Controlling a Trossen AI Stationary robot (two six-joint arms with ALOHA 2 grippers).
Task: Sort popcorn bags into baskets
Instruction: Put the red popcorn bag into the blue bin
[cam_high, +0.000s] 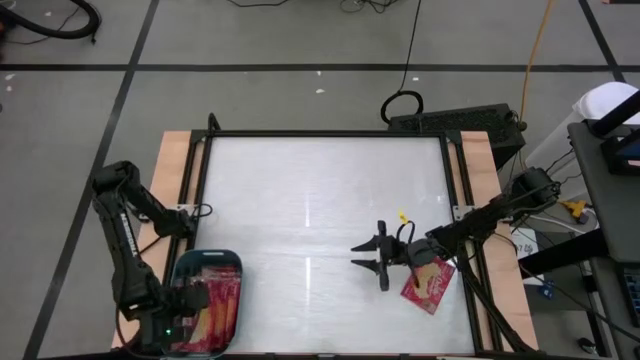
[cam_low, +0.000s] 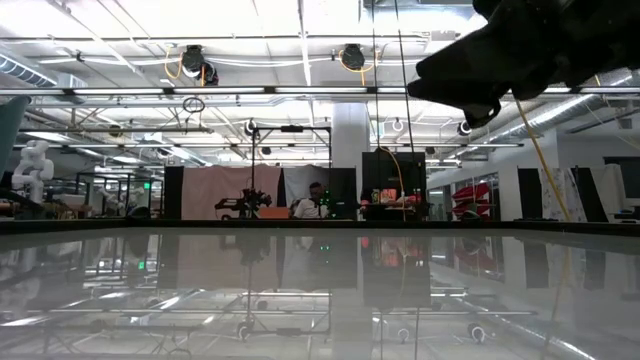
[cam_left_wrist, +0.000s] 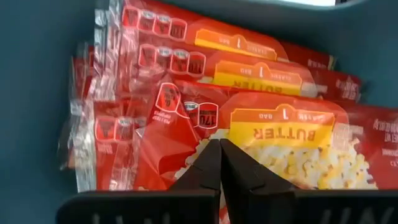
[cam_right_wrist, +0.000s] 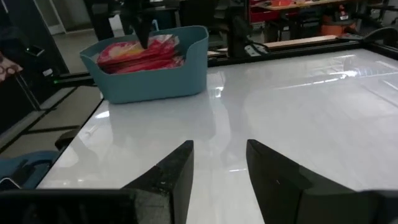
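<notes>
In the high view, the teal basket (cam_high: 178, 268) is seen at the near left corner of the white table (cam_high: 300, 190), with red popcorn bags (cam_high: 222, 300) stacked inside it. The left gripper (cam_high: 188, 300) is lowered into the basket over the bags. The right gripper (cam_high: 372, 257) is held above the table's right half, its fingers spread apart and nothing between them. One loose popcorn bag (cam_high: 430, 286) lies flat on the table just behind that gripper, partly under the right arm, near the right edge.

In the low view, the glossy tabletop (cam_low: 320, 300) and the room beyond it are shown, with a dark arm (cam_low: 520, 50) reaching in from the upper right; no bag can be made out there, and only a bit of the basket shows at the left edge.

In the left wrist view, the stacked popcorn bags (cam_left_wrist: 249, 81) are seen close up against the basket wall (cam_left_wrist: 37, 93). The left gripper's fingertips (cam_left_wrist: 221, 163) are pressed together over the topmost bag (cam_left_wrist: 292, 140); whether any of its wrapper is pinched cannot be told.

In the right wrist view, the right gripper's two fingers (cam_right_wrist: 180, 168) are parted and empty above bare table, and the basket (cam_right_wrist: 155, 78), filled with bags (cam_right_wrist: 140, 53), stands well apart across the surface.
</notes>
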